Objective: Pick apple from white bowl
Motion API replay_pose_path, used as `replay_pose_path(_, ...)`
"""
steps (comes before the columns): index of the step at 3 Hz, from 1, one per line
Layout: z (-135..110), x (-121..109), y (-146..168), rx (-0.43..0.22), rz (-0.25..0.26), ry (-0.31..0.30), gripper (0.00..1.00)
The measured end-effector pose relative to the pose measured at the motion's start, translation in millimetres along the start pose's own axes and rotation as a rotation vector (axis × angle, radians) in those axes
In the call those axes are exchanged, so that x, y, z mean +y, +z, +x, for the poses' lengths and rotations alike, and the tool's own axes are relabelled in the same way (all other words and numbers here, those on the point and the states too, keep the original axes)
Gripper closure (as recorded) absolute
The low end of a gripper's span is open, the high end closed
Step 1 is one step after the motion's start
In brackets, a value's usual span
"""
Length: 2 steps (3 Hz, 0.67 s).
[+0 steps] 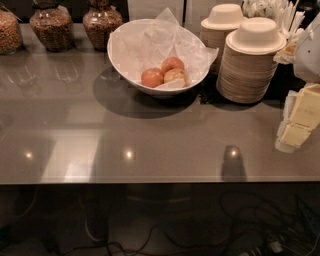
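Observation:
A large glossy white bowl [125, 60] lined with crinkled white paper stands at the back middle of the grey counter [150, 135]. Three reddish-orange apples lie together in it: one at the left [152, 77], one behind [172, 64] and one at the right [175, 76]. My gripper [298, 122], pale yellow and white, hangs at the right edge of the view over the counter. It is well to the right of the bowl and nearer the front, apart from the apples.
Two tall stacks of small cream disposable bowls [250, 65] stand right of the white bowl, between it and my gripper. White plastic cutlery [280, 15] is behind them. Three glass jars of brown food [50, 27] line the back left. The counter's front edge [150, 180] runs across; cables lie below.

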State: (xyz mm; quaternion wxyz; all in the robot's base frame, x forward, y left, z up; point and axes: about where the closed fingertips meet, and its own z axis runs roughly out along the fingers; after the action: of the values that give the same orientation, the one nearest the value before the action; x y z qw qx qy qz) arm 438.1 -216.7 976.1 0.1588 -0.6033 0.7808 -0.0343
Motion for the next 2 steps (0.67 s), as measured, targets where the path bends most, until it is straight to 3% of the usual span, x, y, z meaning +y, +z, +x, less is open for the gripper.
replay_pose_path(2,-4.0,-4.4,2.1,-0.032,0.022,0.008,0.00)
